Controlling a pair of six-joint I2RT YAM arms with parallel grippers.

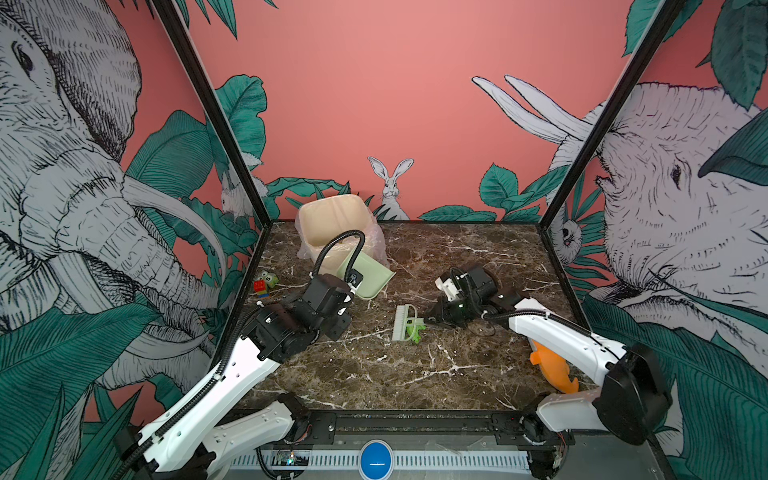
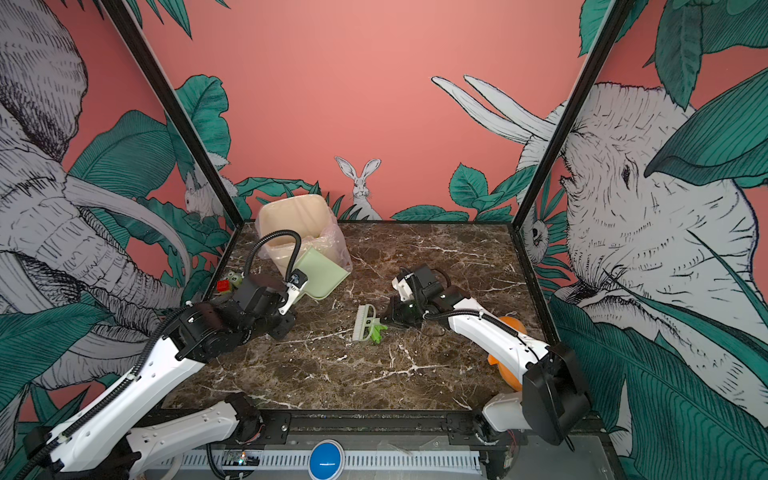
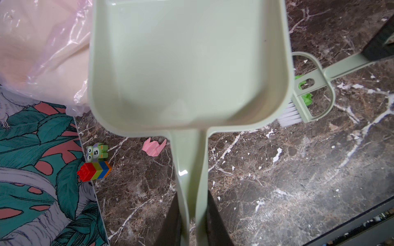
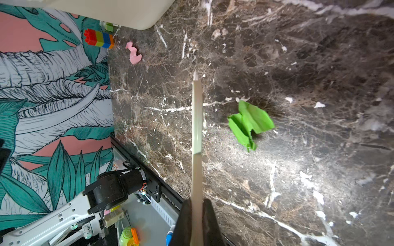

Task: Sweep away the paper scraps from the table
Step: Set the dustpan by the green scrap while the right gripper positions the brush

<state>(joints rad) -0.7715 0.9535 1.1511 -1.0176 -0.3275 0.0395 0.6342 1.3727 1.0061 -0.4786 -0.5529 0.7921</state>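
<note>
Bare table (image 1: 374,374) front and centre; bin (image 1: 309,216) and toy blocks (image 1: 261,286) far left.

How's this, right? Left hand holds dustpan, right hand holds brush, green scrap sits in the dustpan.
Not quite: the dustpan is empty; the green scrap lies on the table by the brush, per the left wrist view. Rest stands.

Green scrap (image 4: 250,123), pink scrap (image 4: 133,54) on table (image 4: 298,64)

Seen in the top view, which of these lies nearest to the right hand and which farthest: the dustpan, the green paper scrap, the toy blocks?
1. Green paper scrap, right beside the right hand.
2. Dustpan, farther left, toward the back.
3. Toy blocks, at the far left edge.
</note>
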